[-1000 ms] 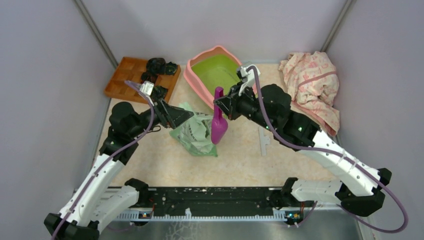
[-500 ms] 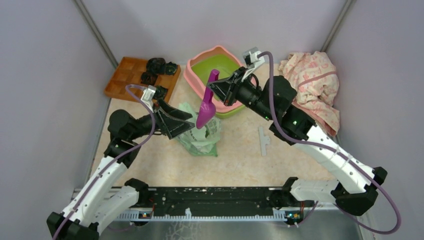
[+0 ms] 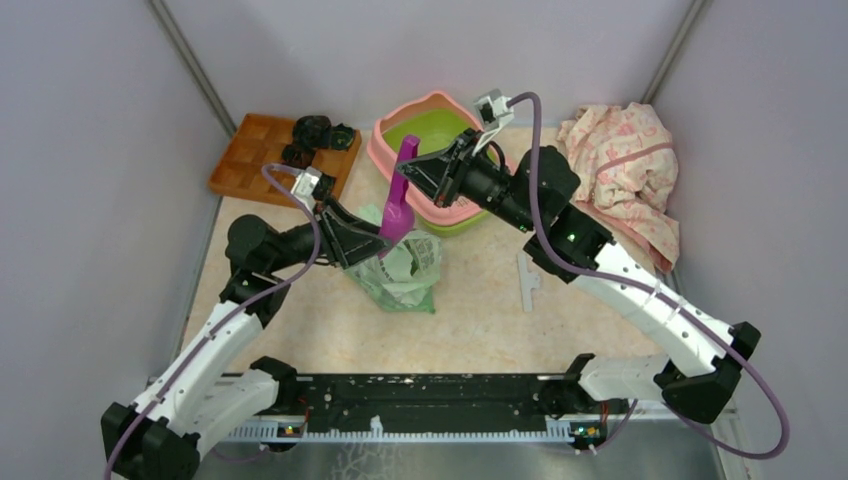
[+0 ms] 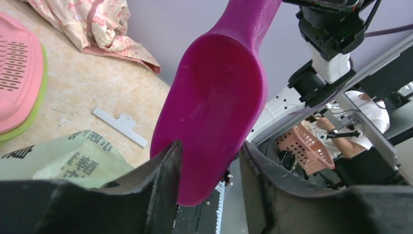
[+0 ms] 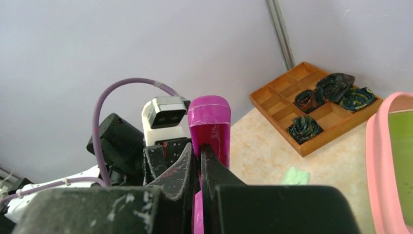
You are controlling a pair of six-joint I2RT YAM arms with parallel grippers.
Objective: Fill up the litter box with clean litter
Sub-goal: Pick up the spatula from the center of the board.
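Note:
The litter box (image 3: 381,152), a lime green basin with a pink rim, sits at the back centre, and its pink grate (image 4: 19,83) shows in the left wrist view. No litter shows in it. My right gripper (image 3: 415,172) (image 5: 198,151) is shut on the handle of a magenta scoop (image 3: 397,205) (image 5: 209,122), holding it upright above the pale green bag (image 3: 400,275). My left gripper (image 3: 378,240) (image 4: 209,146) has its two fingers against both sides of the scoop's bowl (image 4: 214,97).
An orange-brown wooden tray (image 3: 255,155) (image 5: 292,102) with dark coiled items sits at the back left. A pink patterned cloth (image 3: 620,160) (image 4: 87,24) is heaped at the back right. A white clip (image 3: 527,280) (image 4: 119,126) lies on the table right of the bag.
My right arm swung the scoop left and back, from beside the bag to the left gripper. The left gripper's jaws went from wide open to narrowed round the scoop's bowl.

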